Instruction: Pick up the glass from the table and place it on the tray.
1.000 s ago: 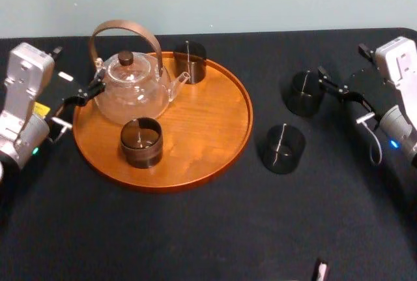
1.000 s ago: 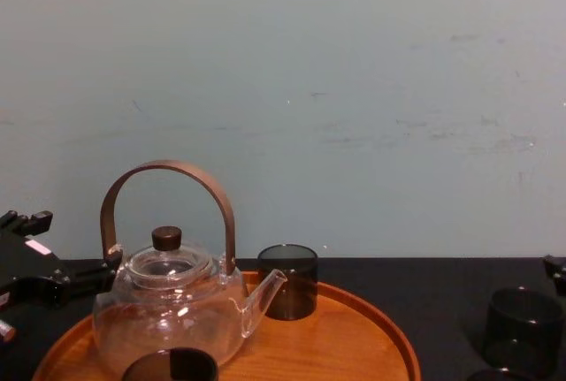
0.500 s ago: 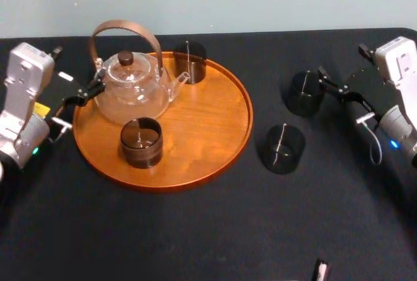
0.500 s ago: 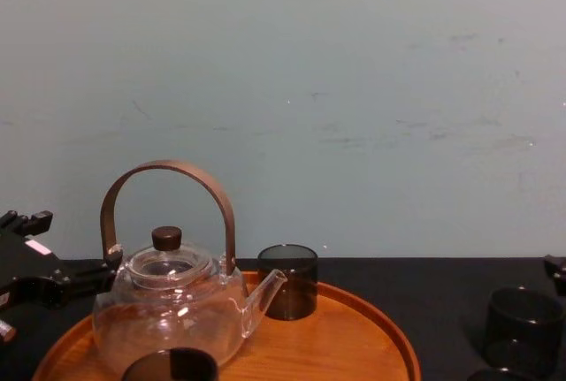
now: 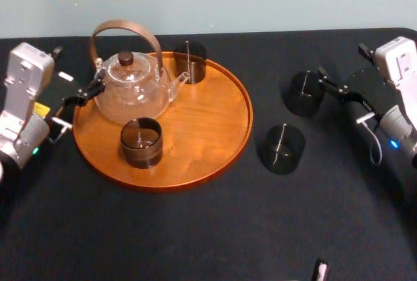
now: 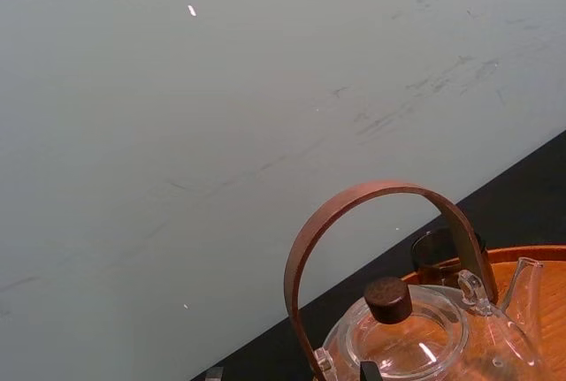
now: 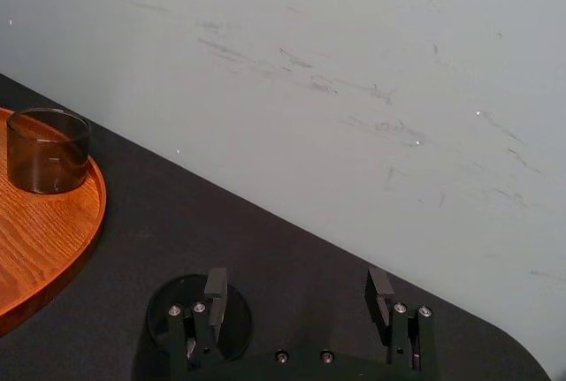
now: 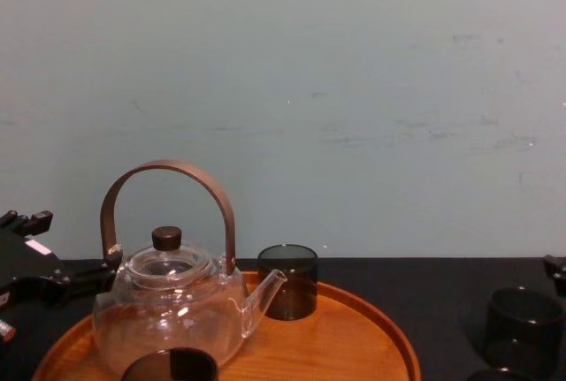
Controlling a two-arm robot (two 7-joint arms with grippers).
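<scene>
Glass [image 5: 284,148], short, dark and smoky, stood on the black tabletop [image 5: 195,229] just right of the tray [image 5: 215,131], with a second glass [image 5: 303,92] farther back. The right wrist view showed more plainly than the head view the right hand [image 7: 297,285] spread apart, one finger [image 7: 215,285] just beside that second glass. The left hand [image 5: 81,105], also apart, sat beside the teapot [image 5: 130,88]; nothing had moved since half a second earlier.
</scene>
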